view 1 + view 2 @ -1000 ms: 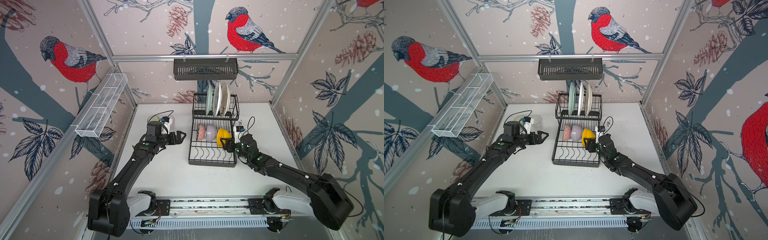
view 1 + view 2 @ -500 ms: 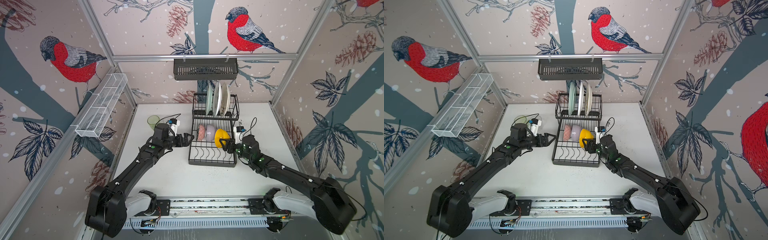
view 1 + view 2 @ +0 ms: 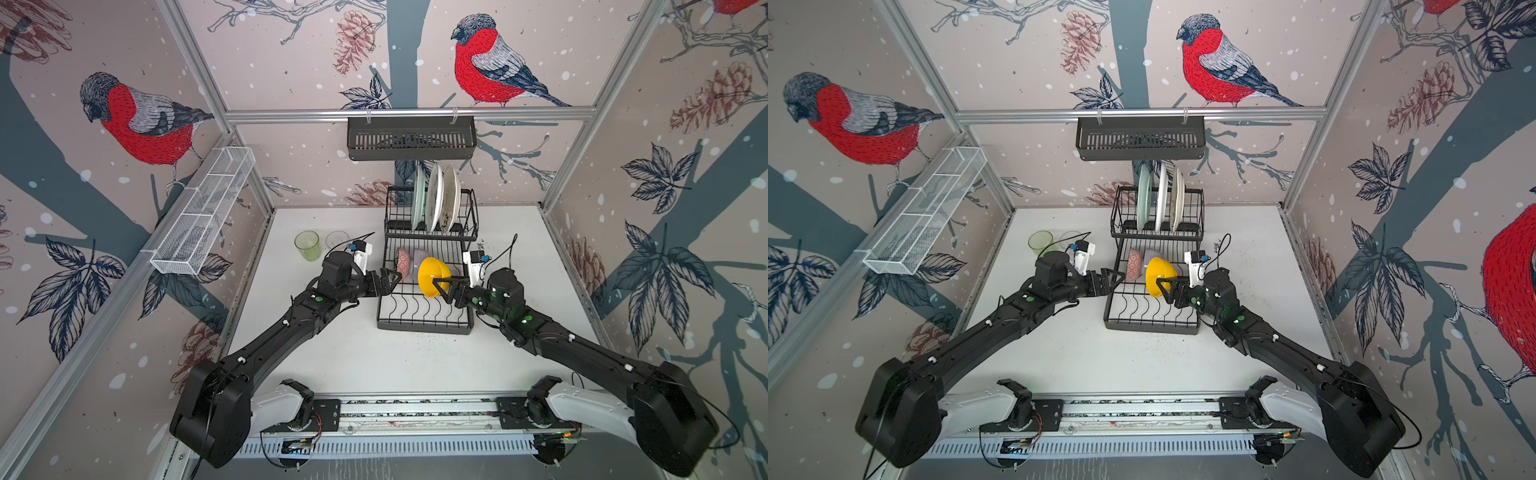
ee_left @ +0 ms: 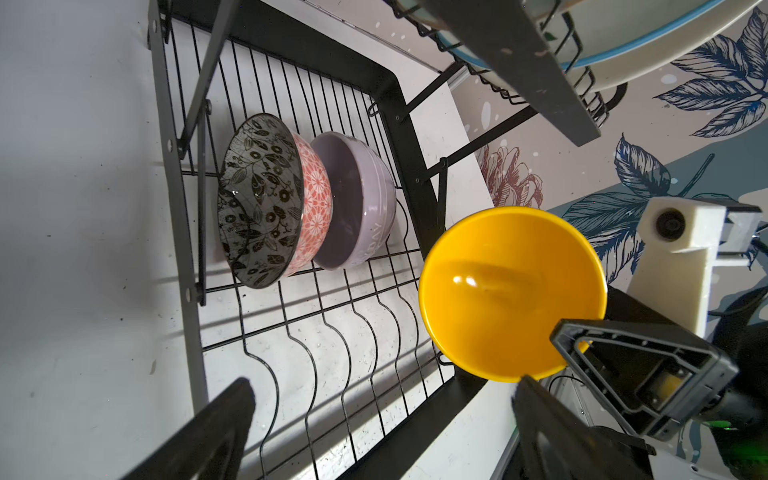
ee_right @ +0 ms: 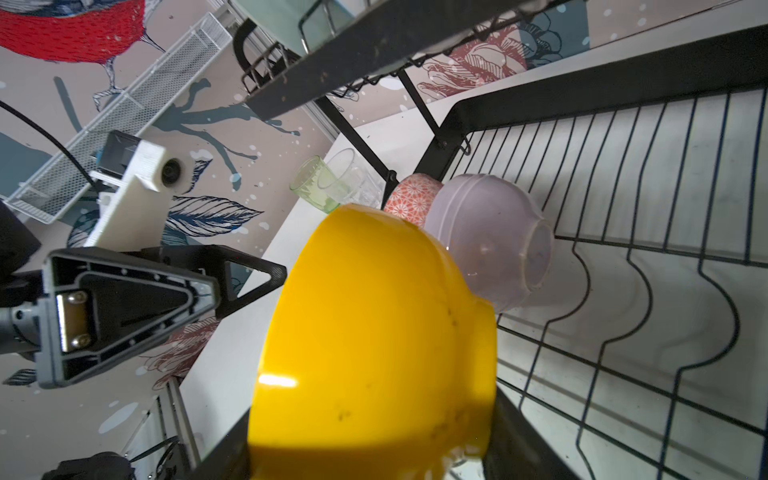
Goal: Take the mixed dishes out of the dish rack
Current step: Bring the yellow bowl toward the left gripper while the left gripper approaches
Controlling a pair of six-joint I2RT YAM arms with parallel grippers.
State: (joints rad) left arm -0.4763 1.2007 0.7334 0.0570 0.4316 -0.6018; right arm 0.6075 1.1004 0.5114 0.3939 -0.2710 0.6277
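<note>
My right gripper (image 3: 441,286) is clamped on the rim of the yellow bowl (image 3: 433,276) — a glossy, smooth-walled round bowl, tilted on its side and lifted clear of the wire grid of the dish rack (image 3: 424,328). My left gripper (image 3: 390,280) stands with its 2 jaws spread wide and holds nothing; it sits at the rack's left edge, facing the right gripper across the lower tray.

Just beyond the yellow bowl, 2 more bowls stand on edge on the flat black wire tray, touching each other: the lilac bowl (image 4: 357,199), glossy with a ribbed wall, and the pink bowl (image 4: 313,199), patterned outside and dark with a leaf print inside.

Behind both grippers, on the raised slotted tier, 3 round plates (image 3: 434,199) stand upright. Behind the left gripper, off the rack, the green glass (image 3: 308,245) and the clear glass (image 3: 336,240) stand on the white tabletop (image 3: 374,353) — side by side.
</note>
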